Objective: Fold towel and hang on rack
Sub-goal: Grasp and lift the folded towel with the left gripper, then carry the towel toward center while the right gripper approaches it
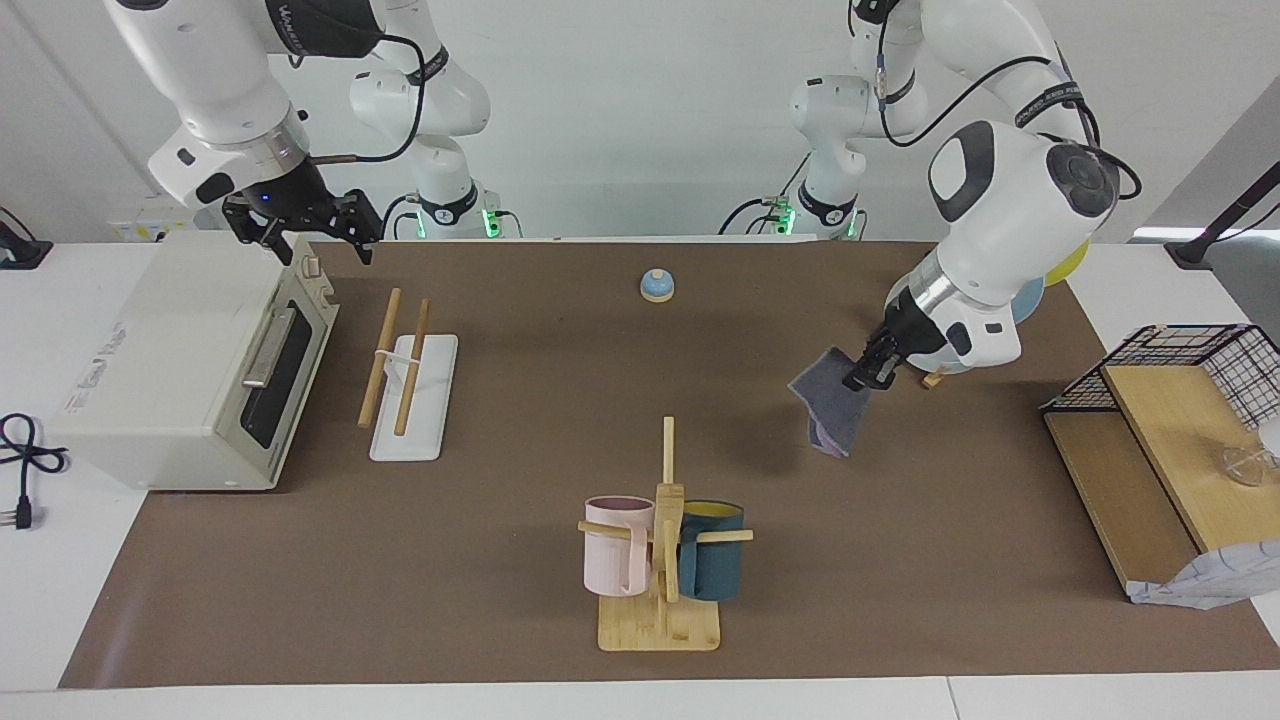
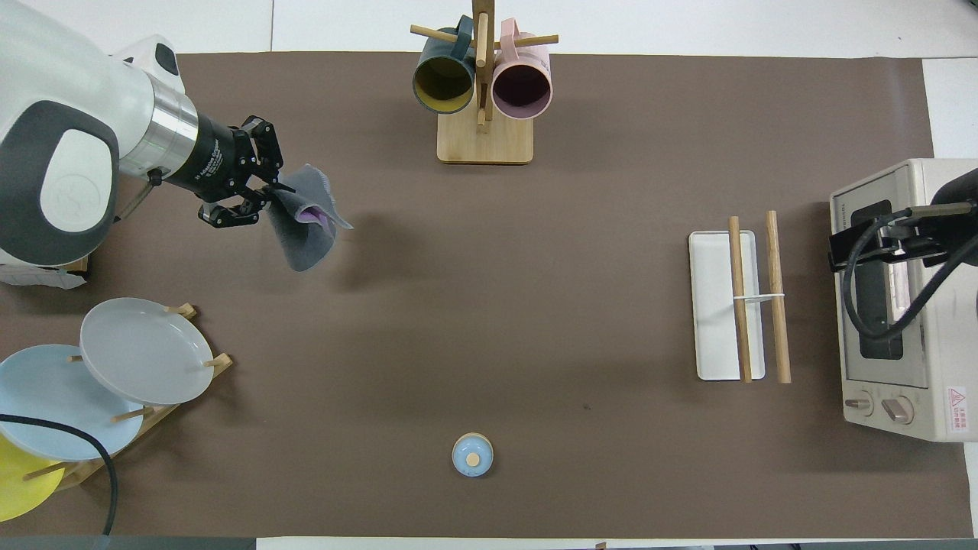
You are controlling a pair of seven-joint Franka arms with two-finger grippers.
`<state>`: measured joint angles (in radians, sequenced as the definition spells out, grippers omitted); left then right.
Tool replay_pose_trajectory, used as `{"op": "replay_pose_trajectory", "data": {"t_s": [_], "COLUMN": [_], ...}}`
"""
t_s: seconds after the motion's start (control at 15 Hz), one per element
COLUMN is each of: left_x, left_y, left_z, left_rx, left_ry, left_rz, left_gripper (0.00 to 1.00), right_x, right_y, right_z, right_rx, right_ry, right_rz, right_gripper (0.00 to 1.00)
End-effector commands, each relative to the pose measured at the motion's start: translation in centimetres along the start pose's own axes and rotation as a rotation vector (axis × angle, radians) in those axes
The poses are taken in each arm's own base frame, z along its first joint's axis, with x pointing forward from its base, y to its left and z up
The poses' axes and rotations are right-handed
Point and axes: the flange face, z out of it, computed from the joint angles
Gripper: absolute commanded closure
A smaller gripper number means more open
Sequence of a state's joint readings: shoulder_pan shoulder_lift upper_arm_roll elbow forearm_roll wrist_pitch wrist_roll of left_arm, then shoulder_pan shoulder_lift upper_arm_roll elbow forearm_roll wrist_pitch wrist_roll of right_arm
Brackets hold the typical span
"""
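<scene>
Above the desk (image 1: 500, 620) at the left arm's end, the grey towel (image 1: 832, 402) hangs folded from the left tool (image 1: 868, 374), clear of the brown mat.

The left tool is clamped on the towel's upper edge; the cloth droops below it. The rack (image 1: 408, 372) stands well apart toward the right arm's end, just beside the toaster oven (image 1: 180, 370). The right tool (image 1: 300, 228) waits over the oven's top, fingers spread wide, gripping nothing. A mug tree (image 1: 662, 540) stands farther from the robots.
</scene>
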<state>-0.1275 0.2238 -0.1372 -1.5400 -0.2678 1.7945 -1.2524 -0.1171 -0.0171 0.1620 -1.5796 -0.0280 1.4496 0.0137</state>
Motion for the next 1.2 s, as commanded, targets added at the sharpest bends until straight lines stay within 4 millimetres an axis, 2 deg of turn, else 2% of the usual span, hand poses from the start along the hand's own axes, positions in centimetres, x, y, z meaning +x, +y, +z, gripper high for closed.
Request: {"op": "replay_pose_trajectory", "data": {"t_s": [0.0, 0.07, 0.2, 0.27, 0.4, 0.47, 0.53, 0.6, 0.73, 1.0, 1.13], "left_x": [-3.6, -5.3, -7.7, -8.9, -11.3, -12.2, -13.6, -14.9, -17.2, -20.9, -21.6], "left_y": [-1.1, -1.3, -1.1, -1.1, -1.1, -1.2, -1.4, -1.7, -2.5, -4.2, -4.9], "left_z": [-4.3, -5.5, -6.1, -6.4, -6.7, -6.6, -6.0, -5.6, -4.1, -1.2, -0.3], "left_rx": [-0.053, -0.075, -0.090, -0.099, -0.117, -0.126, -0.134, -0.150, -0.177, -0.256, -0.262], "left_ry": [-0.061, -0.089, -0.124, -0.135, -0.168, -0.177, -0.184, -0.192, -0.200, -0.220, -0.221], "left_rz": [-0.210, -0.258, -0.356, -0.399, -0.456, -0.487, -0.506, -0.524, -0.561, -0.629, -0.641], "left_gripper": [1.00, 1.00, 1.00, 1.00, 1.00, 1.00, 1.00, 1.00, 1.00, 1.00, 1.00], "right_x": [-1.4, -1.6, -1.8, -2.0, -2.4, -1.8, -1.5, -1.5, -1.4, -1.5, -0.7], "right_y": [-1.9, -2.0, -3.3, -3.8, -6.5, -7.2, -8.8, -10.7, -12.5, -14.2, -14.3], "right_z": [0.7, 1.1, 1.7, 2.7, 4.4, 5.7, 6.2, 6.0, 6.0, 4.9, 3.9], "right_rx": [0.002, -0.001, -0.005, -0.005, 0.148, 0.227, 0.299, 0.336, 0.417, 0.655, 0.786], "right_ry": [-0.014, -0.016, 0.007, 0.021, 0.055, 0.087, 0.111, 0.120, 0.074, -0.163, -0.257], "right_rz": [-0.041, -0.061, -0.180, -0.193, -0.129, -0.008, 0.096, 0.154, 0.370, 0.899, 1.165], "right_gripper": [0.00, 0.00, 0.00, 0.00, 0.00, 0.00, 0.00, 0.00, 0.00, 0.00, 0.00]}}
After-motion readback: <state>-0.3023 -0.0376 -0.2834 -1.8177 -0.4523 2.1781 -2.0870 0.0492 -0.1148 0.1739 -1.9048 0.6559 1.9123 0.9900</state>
